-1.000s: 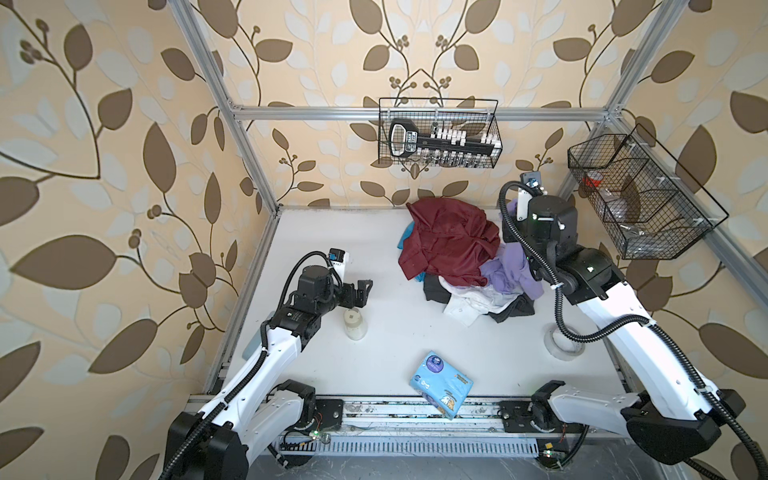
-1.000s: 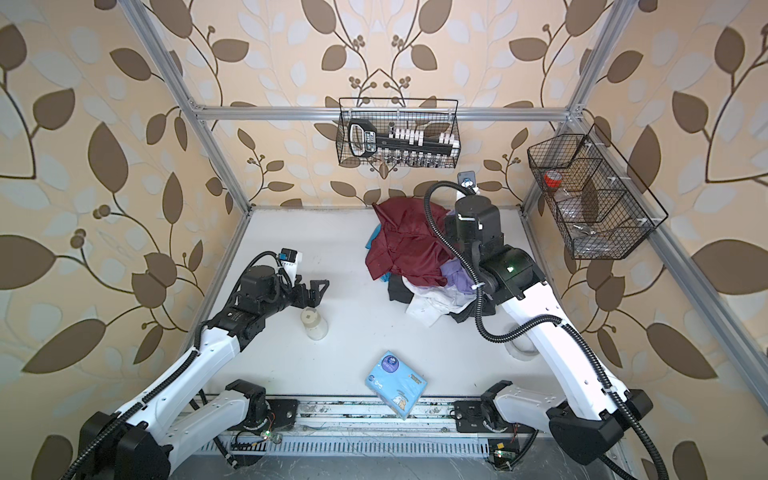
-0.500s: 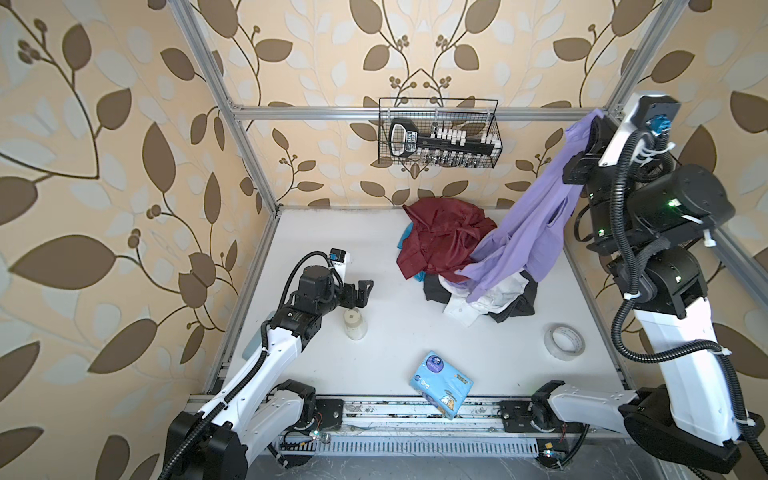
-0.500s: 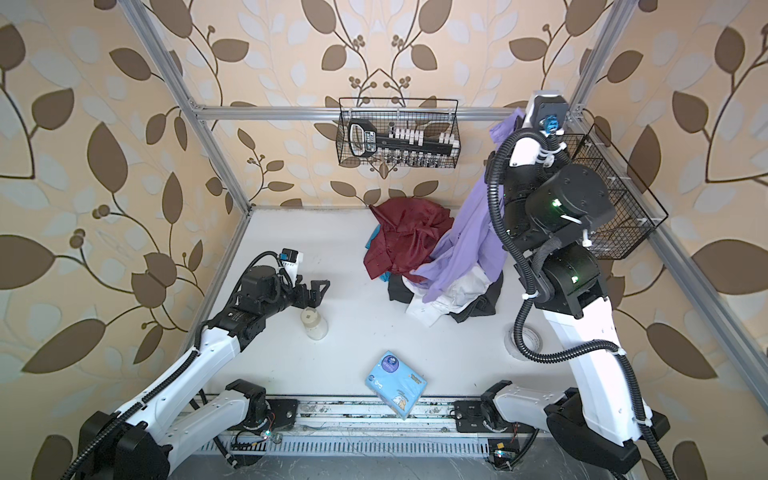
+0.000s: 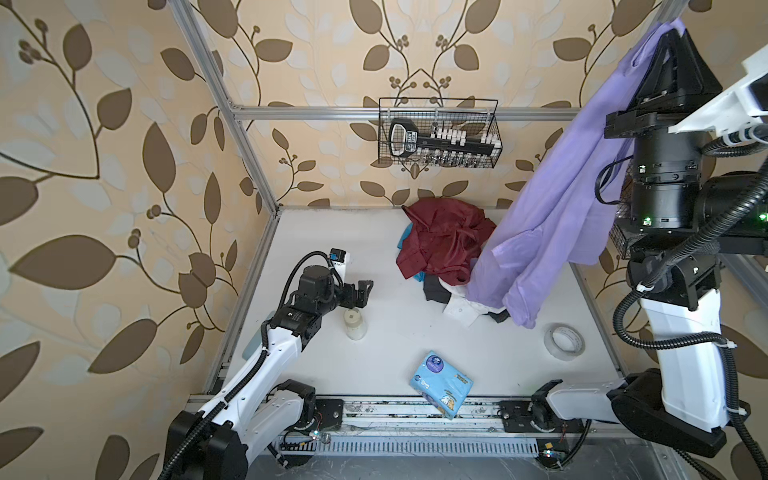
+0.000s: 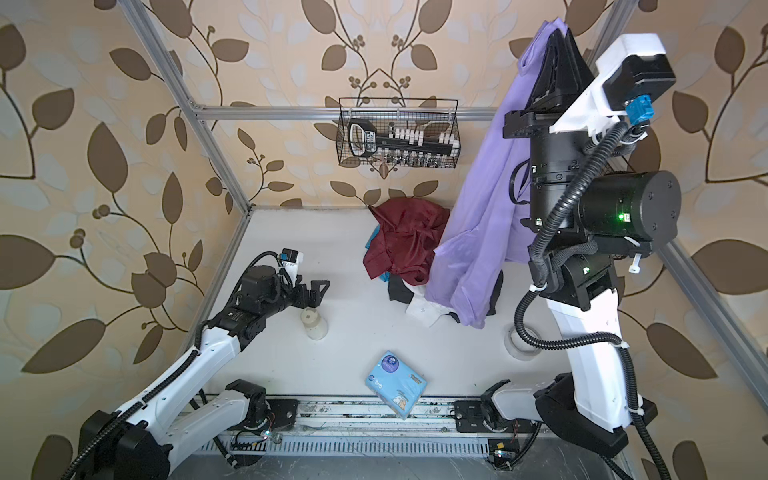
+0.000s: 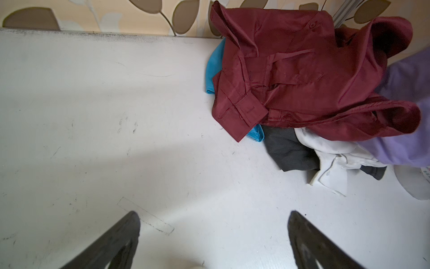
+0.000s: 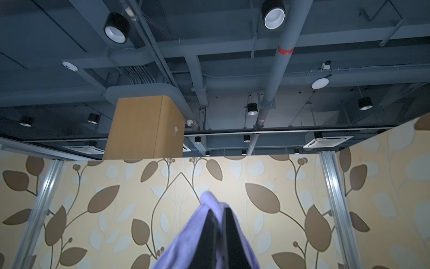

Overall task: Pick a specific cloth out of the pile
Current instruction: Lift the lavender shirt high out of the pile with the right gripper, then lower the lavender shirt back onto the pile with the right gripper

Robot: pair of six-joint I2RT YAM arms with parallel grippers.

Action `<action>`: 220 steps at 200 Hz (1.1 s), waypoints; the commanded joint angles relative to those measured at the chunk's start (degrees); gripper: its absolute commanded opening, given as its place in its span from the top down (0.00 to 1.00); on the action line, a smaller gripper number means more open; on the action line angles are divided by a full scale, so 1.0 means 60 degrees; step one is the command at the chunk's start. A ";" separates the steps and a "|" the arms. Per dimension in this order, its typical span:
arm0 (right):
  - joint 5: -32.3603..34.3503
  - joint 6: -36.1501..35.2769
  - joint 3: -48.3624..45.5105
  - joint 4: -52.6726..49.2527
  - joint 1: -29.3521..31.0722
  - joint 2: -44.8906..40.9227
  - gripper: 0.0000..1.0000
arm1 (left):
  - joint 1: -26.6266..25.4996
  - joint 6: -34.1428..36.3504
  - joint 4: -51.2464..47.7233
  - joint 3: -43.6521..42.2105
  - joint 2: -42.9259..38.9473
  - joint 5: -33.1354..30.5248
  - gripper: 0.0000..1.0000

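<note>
Above the pile, in both top views: the right gripper (image 5: 670, 36) has risen from table level a second ago to the top of the frame. Its fingers are clamped together on an upper fold of the cloth (image 5: 557, 199), which hangs from them in one long lavender panel. The pile (image 5: 446, 239), red satin uppermost, remains at the back of the table (image 5: 332, 249). The cloth's lower hem trails over the pile's white and black pieces; whether it has lifted clear cannot be told. Judged so, the pick is made and the extraction nearly complete. The left gripper (image 5: 363, 293) waits low, well apart, fingers spread.

Left wrist view: left gripper (image 7: 213, 213), fingers apart over bare table. The cloth (image 7: 404, 79) hangs at the frame's edge, against the pile (image 7: 302, 69).

Right wrist view: right gripper (image 8: 218, 212), fingers together. The cloth (image 8: 186, 246) is pinched between them and spills over both outer faces.
</note>
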 commanded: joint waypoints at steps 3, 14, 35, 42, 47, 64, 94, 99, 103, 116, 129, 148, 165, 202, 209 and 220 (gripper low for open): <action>-0.1668 0.0664 0.0705 0.1879 -0.0006 0.0360 1.00 | -0.0084 0.0231 -0.0083 0.0423 0.0042 -0.0139 0.01; -0.2125 0.0987 0.0912 0.1917 -0.0011 0.0617 1.00 | -0.0084 0.0246 -0.0098 0.0448 0.0058 -0.0127 0.01; -0.2852 0.1424 0.0672 0.1773 -0.0008 0.0938 1.00 | -0.0084 0.0246 -0.0114 0.0460 0.0072 -0.0145 0.01; -0.2970 0.1462 0.0484 0.1747 -0.0004 0.1037 1.00 | -0.0084 0.0245 -0.0114 0.0439 0.0068 -0.0150 0.01; -0.3009 0.1456 0.0354 0.1742 -0.0012 0.1125 1.00 | -0.0084 0.0242 -0.0114 0.0436 0.0059 -0.0134 0.01; -0.3011 0.1286 0.0160 0.1552 -0.0006 0.1600 1.00 | -0.0098 0.0238 -0.0097 0.0421 0.0058 -0.0112 0.01; -0.3128 0.0830 0.0642 0.1188 -0.0019 0.2988 1.00 | -0.0101 0.0296 -0.0081 0.0417 0.0123 -0.0172 0.01; -0.3132 0.0829 0.0860 0.1090 -0.0041 0.3264 1.00 | -0.0099 0.0304 -0.0098 0.0408 0.0138 -0.0181 0.01; -0.3137 0.0834 0.1003 0.1034 -0.0052 0.3489 1.00 | -0.0099 0.0317 -0.0106 0.0420 0.0146 -0.0199 0.01; -0.3117 0.0803 0.1365 0.0992 -0.0099 0.4053 1.00 | -0.0099 0.0353 -0.0139 0.0417 0.0187 -0.0276 0.01; -0.3000 0.0686 0.1394 0.1025 -0.0152 0.4431 1.00 | -0.0099 0.0363 -0.0168 0.0440 0.0204 -0.0351 0.01; -0.2656 0.0406 0.1242 0.0532 -0.0224 0.4744 1.00 | -0.0097 0.0363 -0.0201 0.0449 0.0204 -0.0377 0.01; -0.2092 0.0015 0.0508 -0.0021 -0.0219 0.4668 1.00 | -0.0099 0.0352 -0.0165 0.0449 0.0138 -0.0312 0.01; -0.1705 -0.0057 -0.3138 -0.0846 -0.0161 0.3289 1.00 | -0.0099 0.0349 -0.0099 0.0387 0.0086 -0.0322 0.01; -0.1798 0.0079 -0.4003 -0.0850 -0.0134 0.2921 1.00 | -0.0099 0.0349 -0.0099 0.0383 0.0102 -0.0326 0.01; -0.2029 0.0360 -0.5232 -0.0948 -0.0043 0.2403 1.00 | -0.0103 0.0349 -0.0113 0.0395 0.0130 -0.0336 0.01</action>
